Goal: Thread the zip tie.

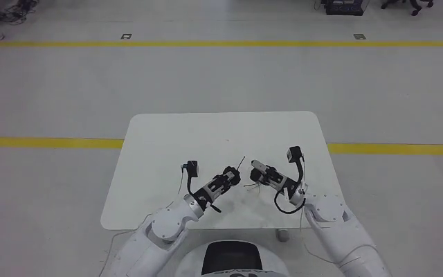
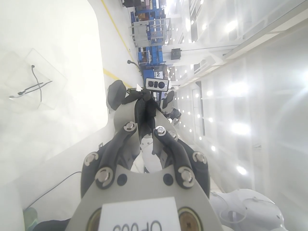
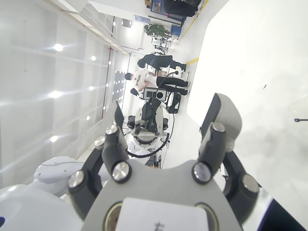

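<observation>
Nearest my left wrist lens, entry one: left gripper (image 2: 145,99), grey-and-black fingers clenched on a thin black plastic zip tie (image 1: 241,163), whose free end juts out past the fingertips. Entry two: right gripper (image 3: 168,108), jaws released with nothing between them, facing the left gripper's tips and just apart from them. Entry three: white rounded-corner table (image 1: 208,131), beneath both sets of jaws. Entry four: clear flat plastic sheet (image 2: 56,80), lying on the table off to one side of the left jaws and well apart from them. Entry five: loose black zip ties (image 2: 33,87), resting crossed on that sheet; I cannot tell their count.
</observation>
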Motion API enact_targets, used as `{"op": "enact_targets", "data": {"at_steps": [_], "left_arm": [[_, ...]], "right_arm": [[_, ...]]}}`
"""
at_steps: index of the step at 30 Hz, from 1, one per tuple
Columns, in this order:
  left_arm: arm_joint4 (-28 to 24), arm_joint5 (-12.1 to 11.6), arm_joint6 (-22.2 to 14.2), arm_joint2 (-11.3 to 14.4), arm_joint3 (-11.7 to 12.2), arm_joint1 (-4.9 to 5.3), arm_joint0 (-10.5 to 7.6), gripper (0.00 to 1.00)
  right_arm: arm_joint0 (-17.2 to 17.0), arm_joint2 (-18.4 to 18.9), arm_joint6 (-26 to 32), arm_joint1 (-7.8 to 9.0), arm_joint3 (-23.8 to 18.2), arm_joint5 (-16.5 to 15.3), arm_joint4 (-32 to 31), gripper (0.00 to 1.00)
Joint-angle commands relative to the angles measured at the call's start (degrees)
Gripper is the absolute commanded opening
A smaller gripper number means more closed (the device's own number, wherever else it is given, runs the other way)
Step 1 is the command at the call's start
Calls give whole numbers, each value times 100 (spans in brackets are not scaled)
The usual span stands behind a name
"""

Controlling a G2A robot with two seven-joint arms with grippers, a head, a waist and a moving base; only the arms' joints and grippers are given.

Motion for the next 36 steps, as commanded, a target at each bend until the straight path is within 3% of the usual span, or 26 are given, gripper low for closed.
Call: {"op": "enact_targets", "data": {"at_steps": [1,4,6,12,15,20,28,31,33,36], "left_arm": [[-3,1,2,1,0,0,1,0],[-38,62,-38,44,15,-6,-22,0],[-164,51,-265,36,49,5,-51,0],[-954,-74,-1656,-344,199,142,10,0],[-1188,-90,-2022,-495,279,195,49,0],[-1432,-125,-2387,-518,455,225,7,0],[-1438,-166,-2405,-521,492,226,-17,0],[-1550,-68,-2405,-476,536,220,-73,0],[-1549,-51,-2729,-412,614,232,-146,0],[-1953,-56,-3312,-396,760,250,-211,0]], "right_arm": [[0,0,3,0,0,0,0,100],[-4,0,-6,-1,29,40,65,100],[28,69,225,23,141,6,136,100],[189,494,1846,149,494,0,840,100],[318,577,2538,171,699,0,1173,100],[688,504,3836,159,1224,0,1591,100],[712,510,3869,156,1281,0,1619,100],[712,510,3869,156,1281,0,1619,100],[703,439,3923,149,1345,161,1813,100],[853,342,4251,147,1659,221,2175,100]]}}
